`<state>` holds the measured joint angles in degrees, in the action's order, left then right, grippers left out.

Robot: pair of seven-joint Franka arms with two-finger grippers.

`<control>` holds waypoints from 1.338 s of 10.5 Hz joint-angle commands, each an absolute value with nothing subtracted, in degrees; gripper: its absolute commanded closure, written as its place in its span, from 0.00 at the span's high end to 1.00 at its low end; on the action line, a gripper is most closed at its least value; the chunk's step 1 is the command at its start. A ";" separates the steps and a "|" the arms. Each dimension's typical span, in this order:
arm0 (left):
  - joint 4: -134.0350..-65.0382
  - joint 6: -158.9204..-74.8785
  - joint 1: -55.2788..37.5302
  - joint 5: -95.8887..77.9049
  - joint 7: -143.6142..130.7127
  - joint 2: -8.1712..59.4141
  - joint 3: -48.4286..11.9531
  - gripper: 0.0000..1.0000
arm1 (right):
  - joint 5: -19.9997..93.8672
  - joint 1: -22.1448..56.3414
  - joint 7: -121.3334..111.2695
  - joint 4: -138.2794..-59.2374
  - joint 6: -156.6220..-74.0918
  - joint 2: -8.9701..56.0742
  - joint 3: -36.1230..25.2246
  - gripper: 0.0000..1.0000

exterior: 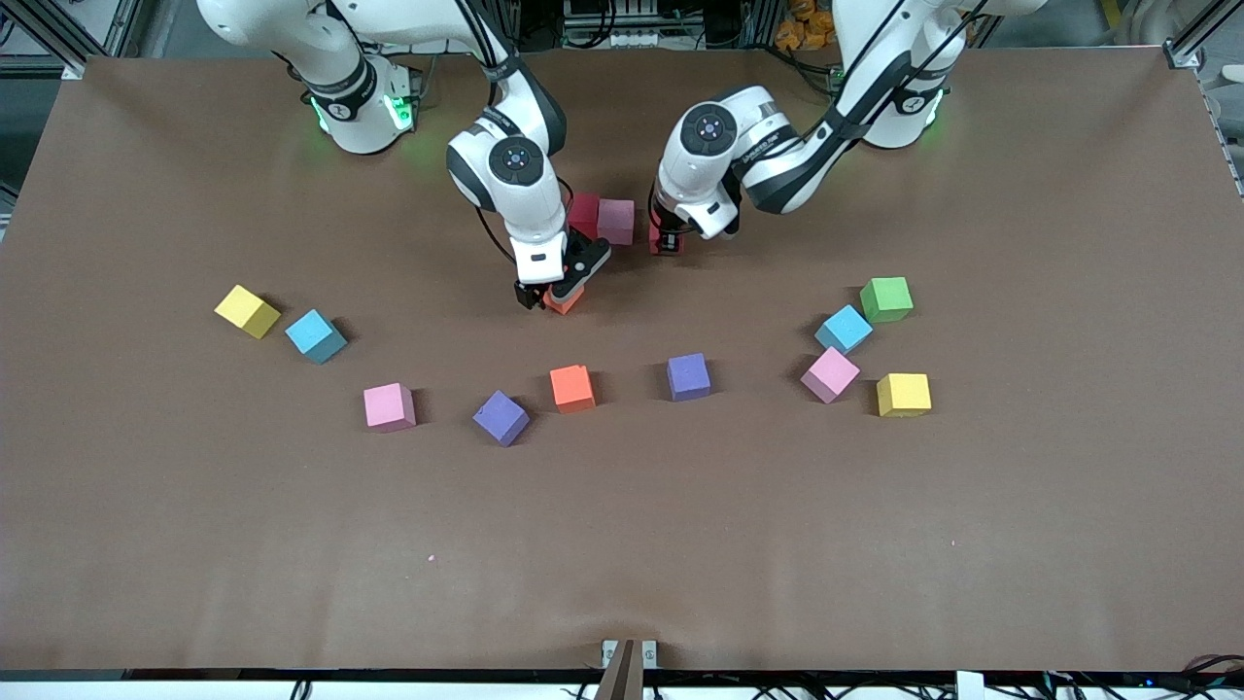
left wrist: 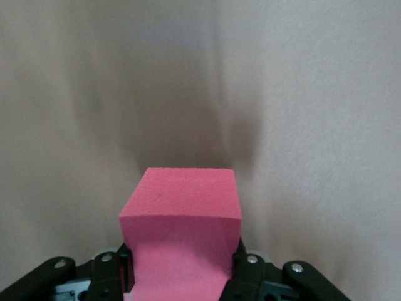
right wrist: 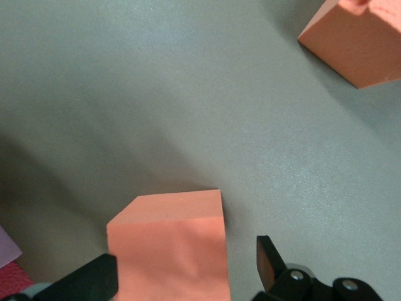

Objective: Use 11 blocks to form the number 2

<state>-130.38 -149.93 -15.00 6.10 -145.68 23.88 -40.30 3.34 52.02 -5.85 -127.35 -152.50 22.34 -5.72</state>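
Both arms are bent in toward the middle of the table from their bases, wrists pointing pretty much straight down. The left gripper sits low, a little above the table surface, and its fingers are clamped tight on a red block. The right gripper is down low too, but its jaws stand spread wide with an orange block between the fingers, one pad clearly off the block's side, so it isn't squeezing anything.
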 commanded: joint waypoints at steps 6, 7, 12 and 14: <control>-131.04 -152.93 -17.14 12.48 -153.28 25.31 -39.20 0.04 | 3.43 50.62 -4.83 -124.63 -146.86 19.07 -5.54 1.00; -130.96 -153.71 -17.23 12.48 -153.28 25.57 -39.20 0.04 | 3.51 50.71 -4.83 -124.63 -146.95 19.42 -5.54 1.00; -130.87 -155.48 -18.46 12.92 -153.37 26.72 -38.50 0.04 | 3.78 50.98 -4.83 -124.63 -147.92 21.88 -5.27 1.00; -129.99 -155.48 -20.38 13.88 -154.59 27.59 -36.75 0.04 | 6.76 51.76 -4.92 -124.63 -149.66 22.93 -5.19 1.00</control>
<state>-130.76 -154.48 -18.48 11.55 -151.65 26.69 -38.56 4.93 51.27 -5.48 -124.63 -148.09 22.23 -5.56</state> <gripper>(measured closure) 0.449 0.000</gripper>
